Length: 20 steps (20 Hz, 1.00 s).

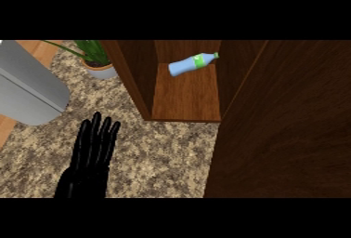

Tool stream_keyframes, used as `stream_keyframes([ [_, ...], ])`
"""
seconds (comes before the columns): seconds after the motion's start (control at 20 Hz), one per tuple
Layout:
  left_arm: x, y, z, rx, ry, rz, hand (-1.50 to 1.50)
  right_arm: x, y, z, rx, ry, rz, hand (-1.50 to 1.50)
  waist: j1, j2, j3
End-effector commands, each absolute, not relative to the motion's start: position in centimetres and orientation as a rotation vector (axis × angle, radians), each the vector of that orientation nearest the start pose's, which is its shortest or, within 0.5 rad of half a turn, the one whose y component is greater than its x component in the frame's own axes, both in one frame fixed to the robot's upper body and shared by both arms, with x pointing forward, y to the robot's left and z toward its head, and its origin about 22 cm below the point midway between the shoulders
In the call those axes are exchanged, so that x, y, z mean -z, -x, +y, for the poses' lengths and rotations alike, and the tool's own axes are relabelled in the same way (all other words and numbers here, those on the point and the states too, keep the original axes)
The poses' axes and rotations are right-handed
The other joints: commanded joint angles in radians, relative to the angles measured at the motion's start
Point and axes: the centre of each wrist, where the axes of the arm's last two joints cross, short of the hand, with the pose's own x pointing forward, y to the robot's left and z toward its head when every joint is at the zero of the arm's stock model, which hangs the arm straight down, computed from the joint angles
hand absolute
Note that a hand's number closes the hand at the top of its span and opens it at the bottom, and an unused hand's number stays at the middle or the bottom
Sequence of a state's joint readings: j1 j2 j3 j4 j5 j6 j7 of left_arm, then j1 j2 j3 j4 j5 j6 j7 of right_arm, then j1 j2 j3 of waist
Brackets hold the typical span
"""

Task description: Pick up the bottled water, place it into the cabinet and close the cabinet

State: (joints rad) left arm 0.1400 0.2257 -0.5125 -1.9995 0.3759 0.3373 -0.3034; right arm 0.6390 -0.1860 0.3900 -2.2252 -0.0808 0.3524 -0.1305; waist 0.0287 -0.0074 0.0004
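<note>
The bottle lies on its side inside the cabinet, on the wooden shelf toward the back; its pale blue body points to the lower left, its green label and green cap to the upper right, the cap near the inner right wall; no hand touches it. The cabinet stands open; its dark door swings out toward the viewer and fills the right side of the view from top to bottom, hiding whatever is behind it. The left hand shows at the lower left, over the speckled counter, palm down, fingers straight and close together, pointing up the view toward the cabinet; it holds nothing and sits well apart from the bottle, just left of the shelf's front edge. The right hand does not show in the view. At the upper left stands a plant in a pale pot, just beside the cabinet's left wall; left of it a large grey rounded object reaches in from the edge, lying partly over the counter.
</note>
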Motion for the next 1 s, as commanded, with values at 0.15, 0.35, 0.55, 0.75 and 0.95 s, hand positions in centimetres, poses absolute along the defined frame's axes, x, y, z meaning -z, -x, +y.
stream_keyframes([
  [0.15, -8.2, -13.1, 21.0, -0.180, 0.320, -1.990, -1.50, -8.5, -8.2, -19.7, -0.580, -0.656, -1.625, 1.50, -0.008, 0.002, -0.002],
  [0.35, -8.5, -11.2, 22.7, -0.215, 0.305, -1.987, -1.50, -9.7, -8.0, -17.3, -0.631, -0.658, -1.691, 1.50, -0.006, 0.001, -0.003],
  [0.55, -8.9, -8.8, 23.8, -0.227, 0.322, -1.971, -1.50, -10.2, -7.5, -15.7, -0.624, -0.666, -1.713, 1.50, 0.003, -0.004, -0.003],
  [0.75, -9.6, -8.6, 25.4, -0.241, 0.316, -1.980, -1.50, -10.7, -8.1, -14.7, -0.683, -0.681, -1.688, 1.50, 0.013, 0.003, -0.004],
  [0.95, -9.2, -8.0, 26.7, -0.241, 0.307, -1.980, -1.50, -11.3, -8.5, -14.2, -0.643, -0.692, -1.684, 1.50, 0.024, 0.005, -0.004],
])
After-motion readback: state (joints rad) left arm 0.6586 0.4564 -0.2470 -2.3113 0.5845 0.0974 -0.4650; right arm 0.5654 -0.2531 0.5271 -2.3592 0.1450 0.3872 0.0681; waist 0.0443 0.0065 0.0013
